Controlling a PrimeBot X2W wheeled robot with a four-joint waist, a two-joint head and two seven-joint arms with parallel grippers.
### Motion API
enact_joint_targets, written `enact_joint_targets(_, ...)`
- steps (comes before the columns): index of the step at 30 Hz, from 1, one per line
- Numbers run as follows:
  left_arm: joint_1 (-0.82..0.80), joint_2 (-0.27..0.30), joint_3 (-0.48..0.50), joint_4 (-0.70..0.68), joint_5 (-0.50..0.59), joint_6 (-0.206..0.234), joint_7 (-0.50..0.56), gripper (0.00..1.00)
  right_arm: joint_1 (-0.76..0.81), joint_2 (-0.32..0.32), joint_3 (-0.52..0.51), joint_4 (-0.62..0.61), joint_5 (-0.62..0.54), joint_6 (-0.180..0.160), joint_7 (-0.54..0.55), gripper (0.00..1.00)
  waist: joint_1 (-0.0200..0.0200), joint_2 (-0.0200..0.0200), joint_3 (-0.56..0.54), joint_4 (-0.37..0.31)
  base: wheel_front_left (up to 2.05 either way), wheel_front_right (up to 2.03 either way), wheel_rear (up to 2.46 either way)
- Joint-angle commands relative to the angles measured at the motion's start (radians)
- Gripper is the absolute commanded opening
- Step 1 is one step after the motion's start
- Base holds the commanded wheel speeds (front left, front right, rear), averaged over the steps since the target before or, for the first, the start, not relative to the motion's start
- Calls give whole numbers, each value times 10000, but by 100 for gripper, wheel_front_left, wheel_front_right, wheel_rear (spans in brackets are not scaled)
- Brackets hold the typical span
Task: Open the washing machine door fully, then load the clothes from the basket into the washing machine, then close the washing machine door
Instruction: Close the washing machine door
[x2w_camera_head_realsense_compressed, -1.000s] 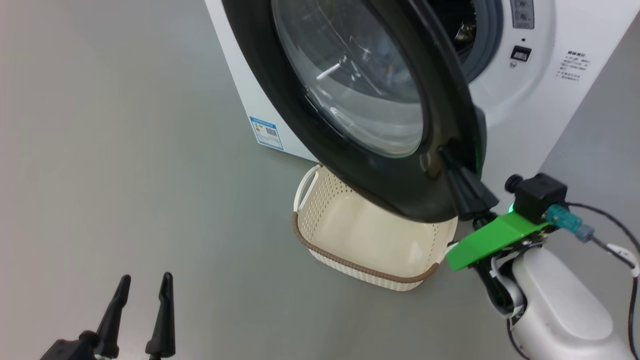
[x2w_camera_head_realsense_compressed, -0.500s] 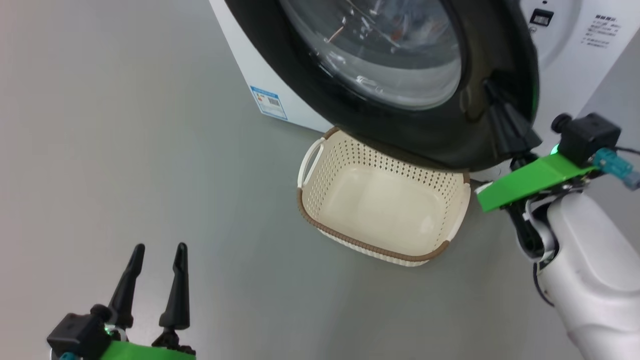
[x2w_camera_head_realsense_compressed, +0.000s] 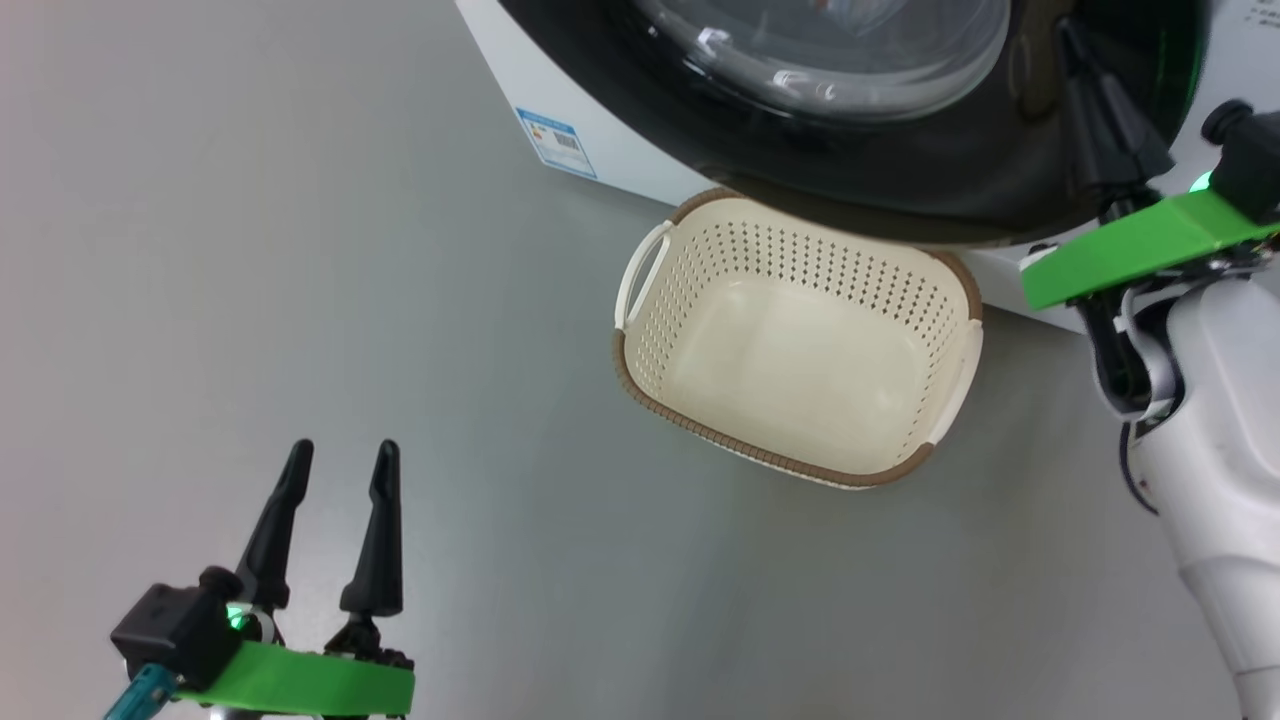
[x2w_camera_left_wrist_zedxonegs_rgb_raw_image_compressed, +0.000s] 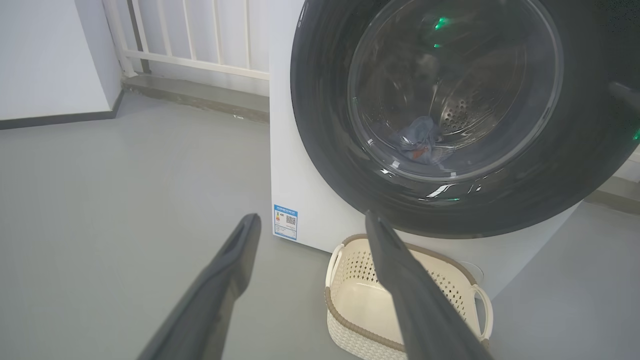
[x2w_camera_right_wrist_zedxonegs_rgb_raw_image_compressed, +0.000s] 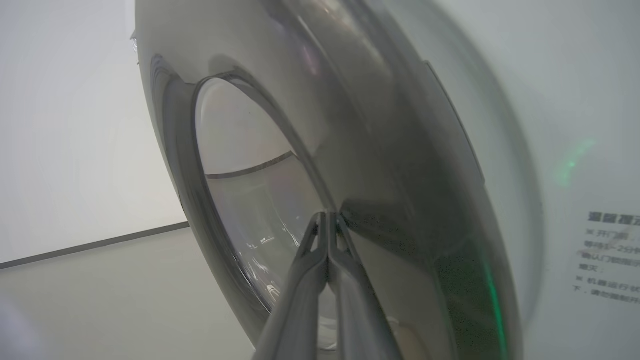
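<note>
Closing the door (x2w_camera_head_realsense_compressed: 900, 195): pressing the right claw (x2w_camera_right_wrist_zedxonegs_rgb_raw_image_compressed: 327, 216), pinched together and empty, against its black rim, pushing squarely until latching; leaving the left claw (x2w_camera_head_realsense_compressed: 343, 450) spread wide, empty.

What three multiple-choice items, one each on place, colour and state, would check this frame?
1. Where does the basket stand?
A. inside the drum
B. on the floor below the washing machine door
C. on top of the machine

2. What colour is the basket's rim?
A. brown
B. blue
C. green

3. How is the right gripper?
A. wide open
B. shut on a garment
C. shut, empty, at the door

Key: 1 B, the head view shows it on the floor; 2 A, a brown woven band; 3 C, its fingers meet with nothing between.
</note>
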Motion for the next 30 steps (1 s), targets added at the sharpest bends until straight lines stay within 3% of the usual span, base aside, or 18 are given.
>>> enact_joint_targets(1,-307,175,310,-308,-56,6,-65,100,-360,-27,-55,-185,-132,-4,-51,0,-1,-1,245,120,0,0,0)
enact_joint_targets(22,-947,178,-116,-292,-209,6,-65,100,-1696,41,-1075,-67,-773,-4,-51,0,-1,-1,1044,418,0,0,0)
enact_joint_targets(30,-958,236,-90,-116,-211,6,-65,100,-1396,200,-786,-15,-839,-4,-51,0,-1,-1,794,243,0,0,0)
